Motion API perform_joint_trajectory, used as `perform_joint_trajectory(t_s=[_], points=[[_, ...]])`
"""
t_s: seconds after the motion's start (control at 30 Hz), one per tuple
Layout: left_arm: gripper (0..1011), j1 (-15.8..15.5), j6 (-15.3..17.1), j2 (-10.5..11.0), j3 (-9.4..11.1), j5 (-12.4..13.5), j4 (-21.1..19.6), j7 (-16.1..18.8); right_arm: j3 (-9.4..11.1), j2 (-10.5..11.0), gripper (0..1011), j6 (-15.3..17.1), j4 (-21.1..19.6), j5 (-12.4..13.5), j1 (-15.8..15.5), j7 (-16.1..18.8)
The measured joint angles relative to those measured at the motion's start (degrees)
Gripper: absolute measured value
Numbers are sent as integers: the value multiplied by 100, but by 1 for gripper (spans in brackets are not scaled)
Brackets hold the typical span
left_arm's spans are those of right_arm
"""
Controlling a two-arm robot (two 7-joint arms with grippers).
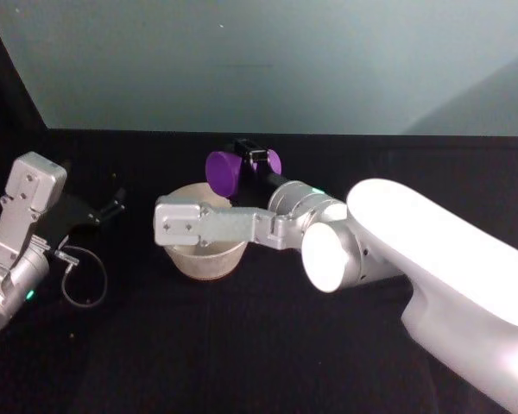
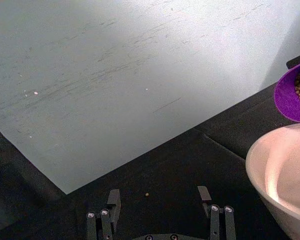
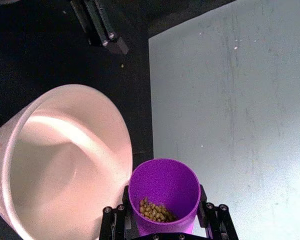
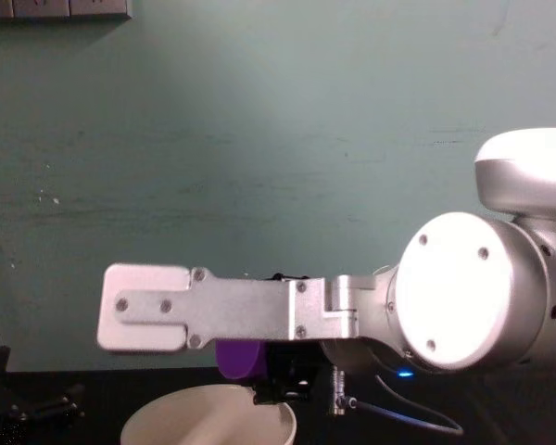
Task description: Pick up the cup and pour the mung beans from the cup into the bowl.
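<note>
- The right gripper (image 3: 164, 214) has its fingers pinching the cup (image 3: 164, 192) by its sides. It holds the cup raised at the far rim of the bowl (image 3: 65, 165) and tipped toward it.
- The mung beans (image 3: 155, 210) lie in the cup and the bowl looks empty, so the pour seems barely begun.
- The next move calls for a steeper tilt, with the cup's mouth kept over the bowl's opening.
- The left gripper (image 2: 159, 196) sits idle over the bench (image 1: 242, 345), fingers spread.
</note>
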Motion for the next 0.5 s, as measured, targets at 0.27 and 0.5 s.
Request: perform_joint_trajectory(t_s=[0.27, 0.5], points=[[1000, 0, 0, 0, 0, 0, 0, 0, -229, -16, 724, 143, -24, -513, 50, 93], [1000, 0, 0, 0, 0, 0, 0, 0, -379, -37, 724, 202, -7, -877, 92, 200]])
